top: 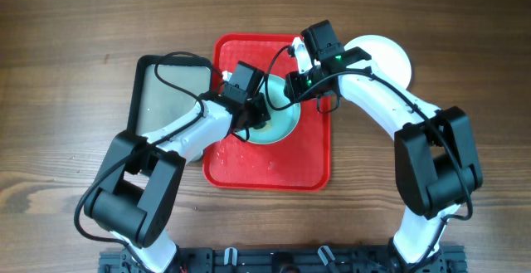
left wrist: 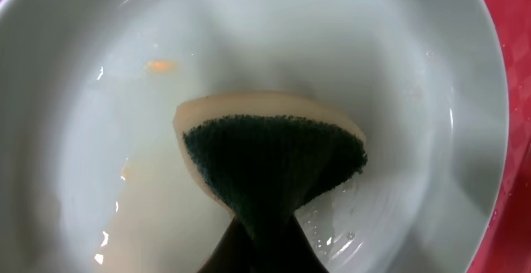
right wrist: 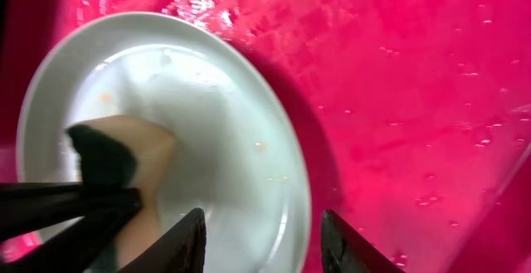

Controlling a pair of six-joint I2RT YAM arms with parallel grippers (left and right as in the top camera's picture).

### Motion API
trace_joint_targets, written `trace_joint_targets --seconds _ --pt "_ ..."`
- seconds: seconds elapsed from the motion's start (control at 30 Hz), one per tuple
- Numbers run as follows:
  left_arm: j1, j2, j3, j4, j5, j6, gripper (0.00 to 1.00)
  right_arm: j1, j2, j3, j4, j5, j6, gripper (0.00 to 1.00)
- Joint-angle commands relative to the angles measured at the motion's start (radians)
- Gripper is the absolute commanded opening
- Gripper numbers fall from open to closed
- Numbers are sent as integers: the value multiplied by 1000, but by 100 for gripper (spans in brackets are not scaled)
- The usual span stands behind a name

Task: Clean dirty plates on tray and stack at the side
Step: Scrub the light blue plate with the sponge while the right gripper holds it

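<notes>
Plate [top: 282, 128], pale mint: located on the red tray [top: 307, 161] at table centre, in the tray's middle, under both arms.

1. Far left: a grey tray [top: 166, 99] with a black rim lies on the table, just beside the red tray's left edge.
2. Left gripper [top: 254, 117]: positioned over the plate's left portion. Its fingers are pinched on a sponge [left wrist: 274, 153]. The left wrist view shows the dark green scouring face toward the camera and the yellow foam layer behind it, with the sponge pressed into the plate's well.
3. Plate interior: wet and glossy. A small orange smear [left wrist: 160, 65] sits up and to the left of the sponge. The right wrist view shows another faint orange speck [right wrist: 260, 147] on the inner slope.
4. Right gripper [right wrist: 262, 223]: fingers partly open, straddling the plate's rim, with one finger over the plate's inside and the other over the tray. Contact with the rim cannot be determined.
5. Red tray surface: covered in water droplets [right wrist: 431, 198] to the right of the plate.
6. Far right: a white plate [top: 390, 57] rests on the table beyond the tray's upper right corner, partly covered by the right arm.
</notes>
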Motion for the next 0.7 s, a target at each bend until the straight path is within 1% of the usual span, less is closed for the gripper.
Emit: trace_joint_targets --seconds 0.0,0.13,0.3,0.37,0.43,0.5,0.57,0.67 --pt "4 -19 -15 -7 -13 -12 4 6 -18 6 6 51 -39 45" --pt "7 -20 -15 -6 -18 -12 4 16 -8 -62 64 32 -38 44" --pt "7 -42 -14 -4 -18 14 4 51 38 -72 82 13 -29 29" --pt "7 -84 -14 -8 -18 18 4 56 42 -72 82 13 -2 4" --pt "7 -137 -14 -8 -19 18 4 56 42 -72 84 13 23 4" --pt "8 -185 -14 -12 -55 18 4 56 42 -72 83 13 24 5" --pt "9 -194 -14 -19 -71 71 4 56 42 -72 82 13 24 6" --pt "24 -178 -15 -63 -86 90 4 56 42 -72 82 13 24 6"
